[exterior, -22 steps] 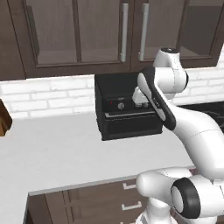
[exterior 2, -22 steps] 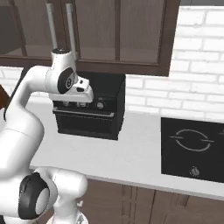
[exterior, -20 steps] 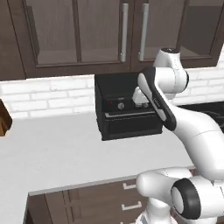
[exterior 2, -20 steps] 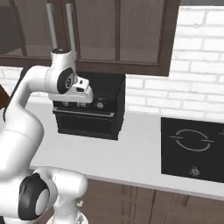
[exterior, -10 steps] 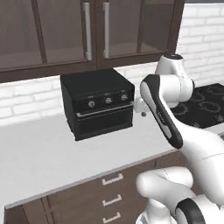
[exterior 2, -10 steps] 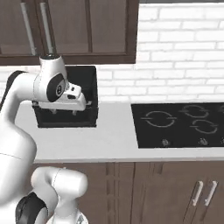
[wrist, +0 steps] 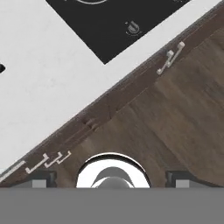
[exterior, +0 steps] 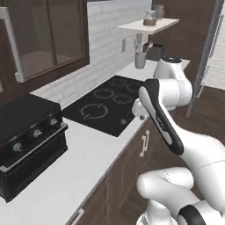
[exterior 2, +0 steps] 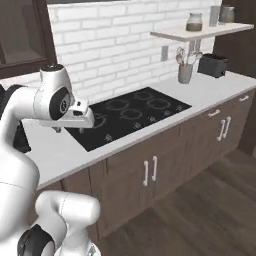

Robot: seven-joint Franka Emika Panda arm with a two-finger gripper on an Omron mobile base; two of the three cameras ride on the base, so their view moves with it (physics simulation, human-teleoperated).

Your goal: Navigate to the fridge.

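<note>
At the right edge of the left base view stands a tall pale grey panel with a long vertical silver bar handle, which looks like the side of the fridge [exterior: 216, 52]. The rest of it is cut off by the frame. My gripper [wrist: 112, 178] hangs folded close to the arm, over the wooden floor and the counter's front edge. Its fingertips [wrist: 43, 178] stand wide apart with nothing between them, so it is open. In the left base view the hand [exterior: 139, 109] is in front of the cooktop.
A black cooktop [exterior: 105, 105] is set in the white counter [exterior 2: 60, 150]. The small black countertop oven [exterior: 26, 145] is at the left. A utensil holder [exterior 2: 185, 72], a toaster [exterior 2: 212, 65] and a shelf with jars [exterior 2: 195, 30] are at the far end. Brown base cabinets [exterior 2: 150, 170] line the wooden floor [exterior 2: 210, 215].
The whole picture has swung to the right as the base moved. The oven slid from the centre to the far left, and the cooktop, shelf and grey panel came into view.
</note>
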